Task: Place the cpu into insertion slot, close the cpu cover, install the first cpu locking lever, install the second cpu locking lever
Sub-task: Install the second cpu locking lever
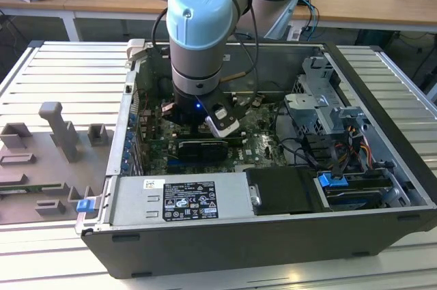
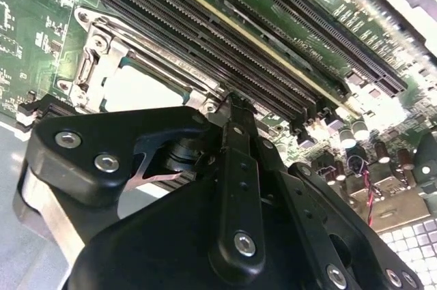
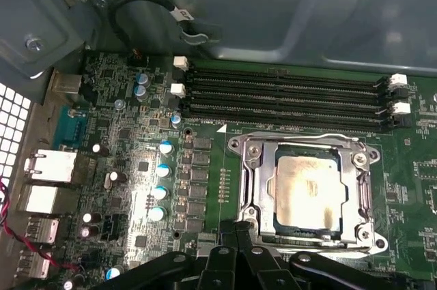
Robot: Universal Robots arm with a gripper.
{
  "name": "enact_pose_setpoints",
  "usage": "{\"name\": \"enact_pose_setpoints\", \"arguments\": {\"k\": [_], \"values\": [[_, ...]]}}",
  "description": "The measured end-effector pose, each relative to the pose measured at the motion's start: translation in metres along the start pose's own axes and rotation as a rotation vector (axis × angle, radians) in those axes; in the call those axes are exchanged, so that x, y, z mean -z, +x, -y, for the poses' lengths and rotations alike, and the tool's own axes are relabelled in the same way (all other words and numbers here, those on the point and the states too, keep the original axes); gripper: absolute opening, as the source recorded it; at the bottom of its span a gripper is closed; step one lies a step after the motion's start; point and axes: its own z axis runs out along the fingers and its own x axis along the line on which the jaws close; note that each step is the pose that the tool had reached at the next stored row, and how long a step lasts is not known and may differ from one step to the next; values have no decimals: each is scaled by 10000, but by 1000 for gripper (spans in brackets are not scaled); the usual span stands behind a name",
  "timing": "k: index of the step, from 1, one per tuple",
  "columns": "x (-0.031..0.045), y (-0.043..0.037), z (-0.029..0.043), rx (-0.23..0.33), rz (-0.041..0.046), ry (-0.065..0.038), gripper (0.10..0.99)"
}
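I see cpu [image 3: 306, 191] seated in insertion slot [image 3: 355, 235], cpu cover [image 3: 256, 187] down around it. Gripper [image 3: 235, 232] at socket's edge, fingers together, empty. Risk: tip skids off frame, gouges board [image 3: 136, 187].

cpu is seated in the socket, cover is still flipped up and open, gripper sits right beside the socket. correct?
Not quite: the cpu cover is not flipped up. In the first wrist view it lies flat, framing the cpu in the insertion slot. The rest stands: the cpu is seated, and the gripper sits right at the socket's edge.
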Motion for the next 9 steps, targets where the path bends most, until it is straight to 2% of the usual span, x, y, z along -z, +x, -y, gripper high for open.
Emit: {"name": "enact_pose_setpoints", "arguments": {"k": [6, 9], "values": [[-19, 14, 2, 2, 12, -160, 106], [-22, 19, 2, 1, 15, -196, 106]]}}
